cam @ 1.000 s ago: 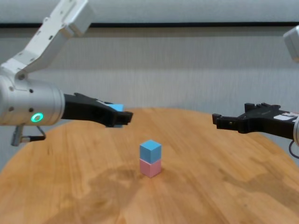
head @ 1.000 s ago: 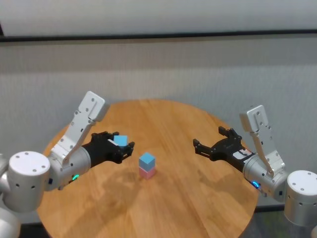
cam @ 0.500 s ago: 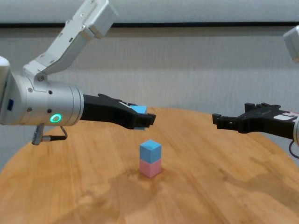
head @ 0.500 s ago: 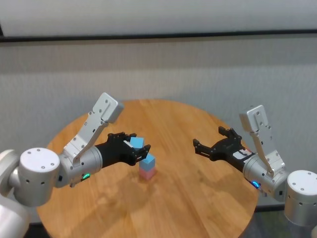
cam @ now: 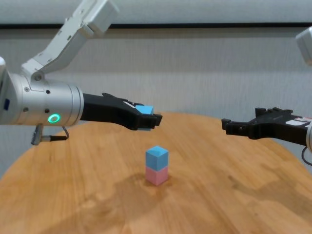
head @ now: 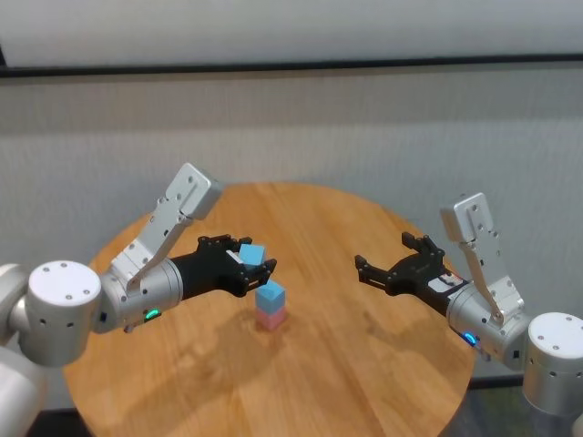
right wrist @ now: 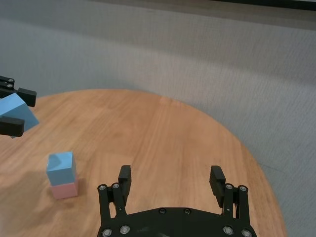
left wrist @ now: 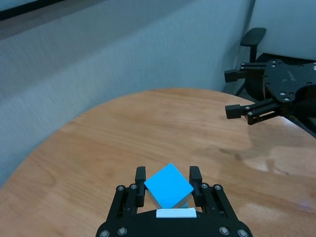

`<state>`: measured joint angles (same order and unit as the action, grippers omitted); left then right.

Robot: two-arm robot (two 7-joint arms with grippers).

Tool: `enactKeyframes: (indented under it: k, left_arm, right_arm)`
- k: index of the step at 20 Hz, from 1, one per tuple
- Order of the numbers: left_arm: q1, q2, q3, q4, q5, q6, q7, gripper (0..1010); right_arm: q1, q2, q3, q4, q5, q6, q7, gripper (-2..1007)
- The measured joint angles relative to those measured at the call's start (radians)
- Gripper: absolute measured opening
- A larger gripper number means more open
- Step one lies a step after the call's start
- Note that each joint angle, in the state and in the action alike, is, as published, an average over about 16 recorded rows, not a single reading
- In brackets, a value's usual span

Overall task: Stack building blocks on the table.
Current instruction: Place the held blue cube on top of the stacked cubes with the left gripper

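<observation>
Already two of the three cubes are stacked: a light blue cube (head: 270, 294) sits squarely on the pink cube (head: 270, 316) near the middle of the desk (head: 364, 364). Only the last piece remains, by my reading. The left gripper (head: 258, 264) has its jaws closed on the second blue cube (head: 251, 254), held tilted in the air just above the stack and slightly to its left, clear of its top. It needs to be shifted over the stack, levelled and lowered. The right gripper (head: 383, 259) hovers well to the right of the stack, jaws spread wide and empty. Bare wood surrounds the stack on every side, the desk's rim far off.
</observation>
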<state>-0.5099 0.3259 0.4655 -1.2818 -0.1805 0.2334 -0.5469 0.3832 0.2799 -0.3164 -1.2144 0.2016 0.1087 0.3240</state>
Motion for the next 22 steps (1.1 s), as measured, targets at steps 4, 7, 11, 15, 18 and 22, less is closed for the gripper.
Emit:
enactKeyframes:
  k: [4, 7, 11, 15, 18, 22]
  left_arm:
    - [-0.013, 0.011, 0.014, 0.008, -0.009, -0.017, -0.023, 558]
    - [-0.021, 0.02, 0.028, 0.01, -0.014, -0.027, -0.041, 558]
    - [-0.031, 0.03, 0.048, 0.009, -0.02, -0.038, -0.063, 558]
    - [-0.041, 0.038, 0.068, 0.01, -0.024, -0.049, -0.083, 558]
    - [-0.051, 0.04, 0.083, 0.017, -0.028, -0.058, -0.096, 558]
    - [-0.068, 0.04, 0.102, 0.037, -0.033, -0.072, -0.111, 558]
  right_arm:
    - [0.0, 0.0, 0.0, 0.0, 0.0, 0.0, 0.0, 1000]
    - [0.0, 0.0, 0.0, 0.0, 0.0, 0.0, 0.0, 1000]
    - [0.0, 0.0, 0.0, 0.0, 0.0, 0.0, 0.0, 1000]
    - [0.0, 0.0, 0.0, 0.0, 0.0, 0.0, 0.0, 1000]
    - [0.0, 0.0, 0.0, 0.0, 0.0, 0.0, 0.0, 1000]
    - [0.0, 0.0, 0.0, 0.0, 0.0, 0.0, 0.0, 1000]
